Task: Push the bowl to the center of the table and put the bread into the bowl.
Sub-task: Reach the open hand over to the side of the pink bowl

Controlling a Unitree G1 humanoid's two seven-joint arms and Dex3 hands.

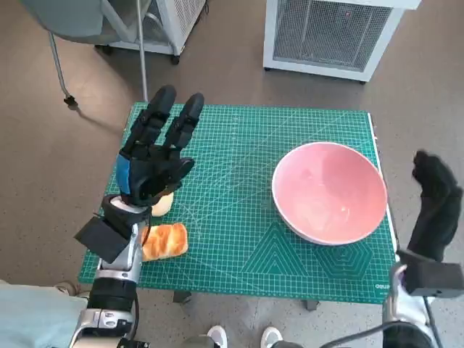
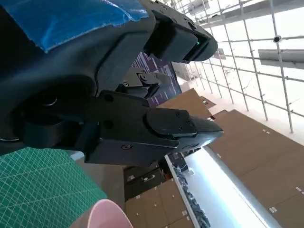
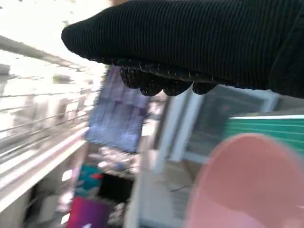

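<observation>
Green cutting mat [image 1: 239, 181] covering the table, pink bowl [image 1: 330, 192] on its right side, left hand [image 1: 156, 156] raised with fingers spread, empty, right hand [image 1: 435, 203] just beside the bowl, grip unclear, bread [image 1: 165, 241] at the near left corner

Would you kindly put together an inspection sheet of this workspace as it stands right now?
Surface: small table covered by a green cutting mat with a printed grid.
Job's things: pink bowl sits on the mat's right side, empty, not centred; bread lies near the front left corner, outside the bowl.
Clutter: a pale round item beside the bread, partly hidden under the left hand.
Hands: left hand above the mat with fingers spread, holding nothing; right hand raised off the table's right edge, beside the bowl, holding nothing.
Cables: black ones along the arms.
Surroundings: white grilled unit and a chair leg on the floor beyond the table; shoes at the near edge.
</observation>
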